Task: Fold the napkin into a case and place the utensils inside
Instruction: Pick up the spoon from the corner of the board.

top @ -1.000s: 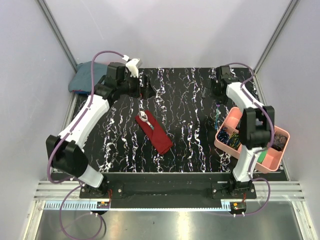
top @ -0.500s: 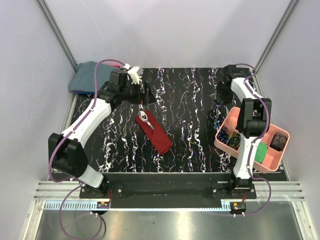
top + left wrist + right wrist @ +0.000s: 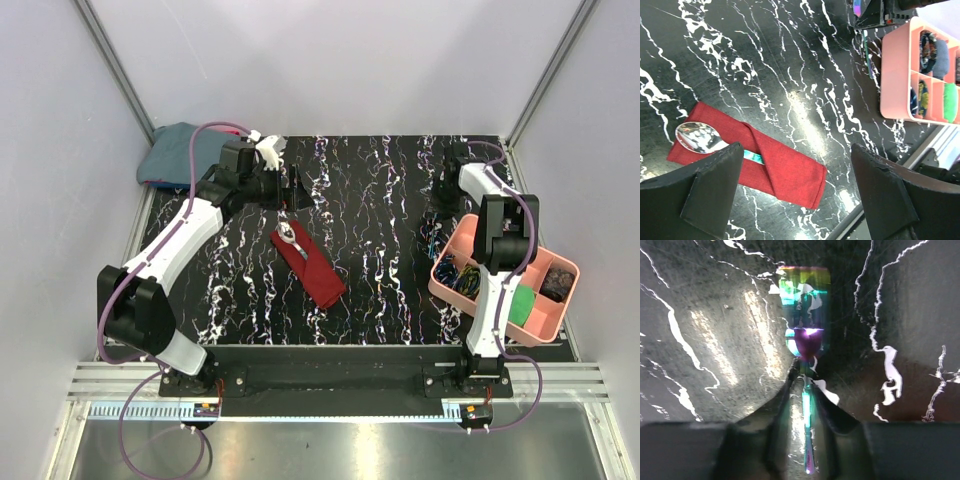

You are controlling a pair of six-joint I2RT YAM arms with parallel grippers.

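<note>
The napkin [image 3: 318,270] is a dark red narrow folded case [image 3: 785,167] lying aslant at the table's middle. A spoon's silver bowl [image 3: 697,137] sticks out of its far end [image 3: 289,235], and a teal handle [image 3: 754,157] shows in the fold. My left gripper [image 3: 297,190] hovers above and just behind it, jaws wide open and empty [image 3: 796,152]. My right gripper [image 3: 436,212] is down on the table at the far right. An iridescent utensil [image 3: 805,305] lies there with its slim handle [image 3: 806,440] between the narrowed fingers [image 3: 804,390]. Thin gaps show along the handle; contact at the tips is unclear.
A pink compartment tray [image 3: 545,330] stands at the right edge [image 3: 895,75], holding rolled patterned cloths, a green piece [image 3: 522,303] and a dark object [image 3: 558,283]. A blue-grey cloth bundle [image 3: 170,155] lies at the back left corner. The right arm's elbow hangs over the tray.
The right gripper's jaws have narrowed from wide open to close around the iridescent utensil's handle. The left arm has moved slightly lower and stayed open.
</note>
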